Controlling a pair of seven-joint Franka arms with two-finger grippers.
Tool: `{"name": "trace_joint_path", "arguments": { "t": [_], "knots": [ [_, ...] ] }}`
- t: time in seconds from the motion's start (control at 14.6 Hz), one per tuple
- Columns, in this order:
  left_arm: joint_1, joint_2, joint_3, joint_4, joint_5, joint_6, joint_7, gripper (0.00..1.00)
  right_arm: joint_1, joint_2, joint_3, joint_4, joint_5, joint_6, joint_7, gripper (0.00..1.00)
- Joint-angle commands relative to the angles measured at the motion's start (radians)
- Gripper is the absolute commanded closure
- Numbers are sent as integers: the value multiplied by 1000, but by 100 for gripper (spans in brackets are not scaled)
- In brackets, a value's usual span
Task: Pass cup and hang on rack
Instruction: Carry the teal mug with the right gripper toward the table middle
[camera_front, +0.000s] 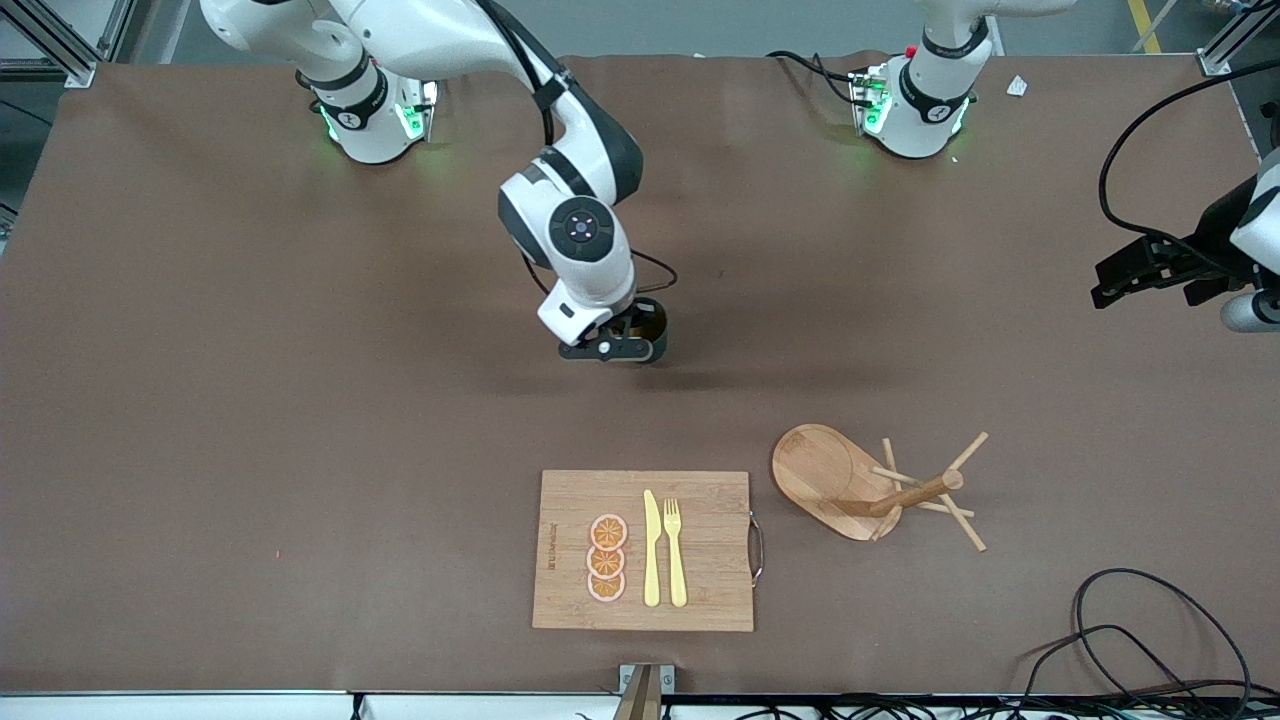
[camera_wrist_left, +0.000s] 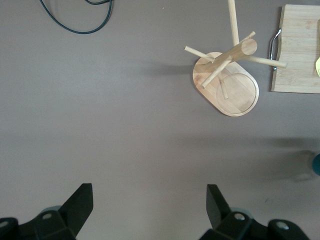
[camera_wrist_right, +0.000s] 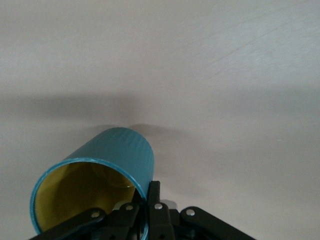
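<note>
Nearest the camera sits the cutting board (camera_front: 643, 550), with the rack (camera_front: 860, 485) beside it, pegs bare. Right tool (camera_front: 612, 348) pinches the cup (camera_wrist_right: 102, 172) over the middle of the bench (camera_front: 250, 400). Left tool (camera_wrist_left: 150, 205) waits wide apart over its end, so passing and hanging are left.

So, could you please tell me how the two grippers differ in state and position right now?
The right gripper is shut on the ribbed teal cup with the yellow inside, pinching its rim; the left gripper is open and holds nothing. The right gripper is low over the middle of the brown table; the left gripper waits at the left arm's end, looking down on the light wooden mug rack. Both have black fingers.
</note>
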Motion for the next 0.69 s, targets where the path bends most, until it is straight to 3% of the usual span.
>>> {"name": "trace_joint_path", "arguments": {
  "t": [0.0,0.41,0.62],
  "knots": [
    [-5,8,-1,15,46,1,16,0,27,40,-13,62,6,-11,64,99],
    [-19,9,-5,20,49,-4,-4,0,58,80,-13,93,1,-1,136,99],
    [-21,5,-11,20,9,-4,-94,0,58,86,-13,95,-50,-2,118,99]
  ]
}}
